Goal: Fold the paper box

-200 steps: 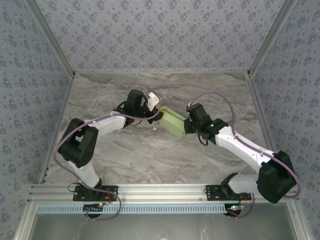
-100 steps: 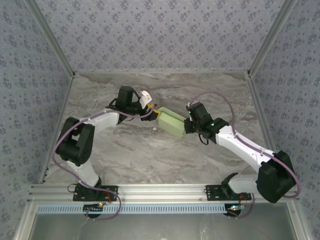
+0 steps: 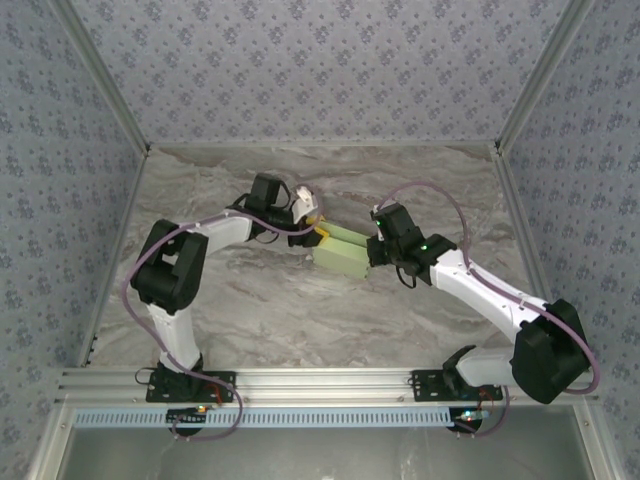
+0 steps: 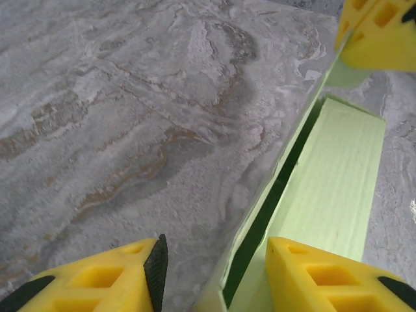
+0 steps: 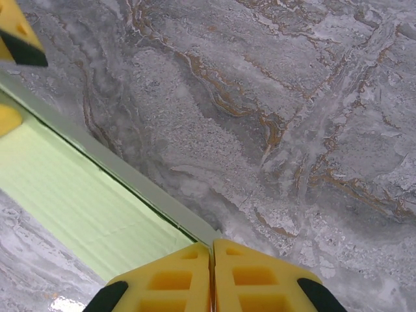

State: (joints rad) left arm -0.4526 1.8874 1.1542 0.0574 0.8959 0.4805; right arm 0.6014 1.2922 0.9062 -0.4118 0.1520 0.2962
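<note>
The paper box (image 3: 340, 252) is a pale green shallow rectangular box in the middle of the marble table, held between both arms. My right gripper (image 3: 373, 250) is at its right end, fingers shut (image 5: 211, 276) on the thin edge of the box's side wall (image 5: 149, 195). My left gripper (image 3: 318, 229) is at the box's left end and is open (image 4: 214, 270). One of its yellow fingers (image 4: 97, 279) is outside the wall and the other finger (image 4: 325, 273) lies over the box's green panel (image 4: 331, 188), with the wall edge between them.
The grey marble table (image 3: 250, 310) is walled by patterned panels at the back and sides. An aluminium rail (image 3: 320, 385) runs along the near edge with both arm bases on it. Purple cables loop over each arm.
My left arm has turned its gripper at the box's left end, and its elbow has shifted. The box has turned slightly and slid a little left. The right gripper holds steady.
</note>
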